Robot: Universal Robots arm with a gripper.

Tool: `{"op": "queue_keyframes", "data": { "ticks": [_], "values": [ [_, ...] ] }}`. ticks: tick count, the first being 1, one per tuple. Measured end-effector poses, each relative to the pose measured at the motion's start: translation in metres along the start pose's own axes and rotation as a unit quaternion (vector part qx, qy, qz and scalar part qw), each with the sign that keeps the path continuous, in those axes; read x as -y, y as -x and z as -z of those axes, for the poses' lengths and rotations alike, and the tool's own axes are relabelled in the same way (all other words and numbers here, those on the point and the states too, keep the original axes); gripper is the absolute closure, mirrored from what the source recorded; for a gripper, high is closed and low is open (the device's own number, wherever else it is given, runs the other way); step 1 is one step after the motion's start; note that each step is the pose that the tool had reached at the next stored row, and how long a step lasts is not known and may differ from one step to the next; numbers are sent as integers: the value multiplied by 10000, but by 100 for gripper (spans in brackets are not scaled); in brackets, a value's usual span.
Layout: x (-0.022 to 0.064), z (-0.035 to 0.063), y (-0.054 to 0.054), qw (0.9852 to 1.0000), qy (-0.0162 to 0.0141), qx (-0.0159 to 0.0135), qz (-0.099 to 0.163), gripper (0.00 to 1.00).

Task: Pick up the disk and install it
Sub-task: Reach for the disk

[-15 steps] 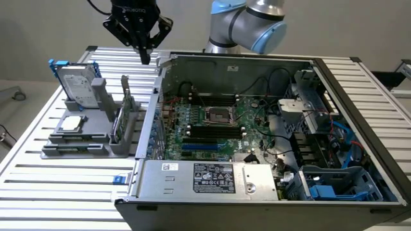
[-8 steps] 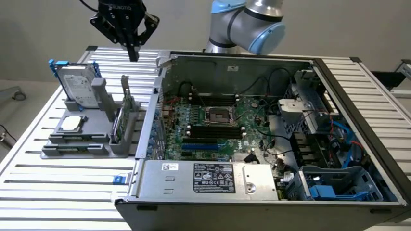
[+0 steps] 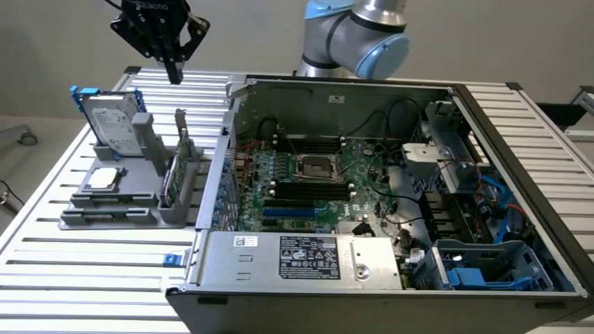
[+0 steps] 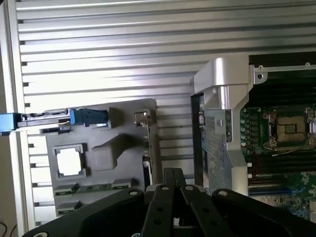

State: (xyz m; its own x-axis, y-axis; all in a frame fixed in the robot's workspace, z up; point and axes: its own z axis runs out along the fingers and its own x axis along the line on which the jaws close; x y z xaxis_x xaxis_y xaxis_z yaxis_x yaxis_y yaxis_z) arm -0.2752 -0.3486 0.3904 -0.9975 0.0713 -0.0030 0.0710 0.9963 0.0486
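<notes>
Disk (image 3: 113,125) stands upright in the grey holder (image 3: 111,212) near the table's (image 3: 83,254) far corner, exterior view's left, with its white label print unreadable. The wrist view shows it edge-on, framed by its blue carrier (image 4: 89,117). The closed, empty gripper (image 3: 174,69) hangs above the grey holder's right side.

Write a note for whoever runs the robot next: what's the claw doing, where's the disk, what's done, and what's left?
Claw: shut, holding nothing, hanging high over the grey holder's right side in the exterior view.
Disk: standing upright in the grey holder, on the exterior view's left of the open case. The claw is above and to the right of it, not touching.
Done: nothing that shows.
Left: the disk is not yet picked up and not yet installed in the case.
</notes>
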Motion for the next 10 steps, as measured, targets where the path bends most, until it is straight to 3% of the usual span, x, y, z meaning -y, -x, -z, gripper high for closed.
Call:
{"op": "queue_keyframes", "data": {
  "ticks": [10],
  "values": [
    [-132, -8, -372, 10000, -2, -26, 0, 89]
  ]
}}
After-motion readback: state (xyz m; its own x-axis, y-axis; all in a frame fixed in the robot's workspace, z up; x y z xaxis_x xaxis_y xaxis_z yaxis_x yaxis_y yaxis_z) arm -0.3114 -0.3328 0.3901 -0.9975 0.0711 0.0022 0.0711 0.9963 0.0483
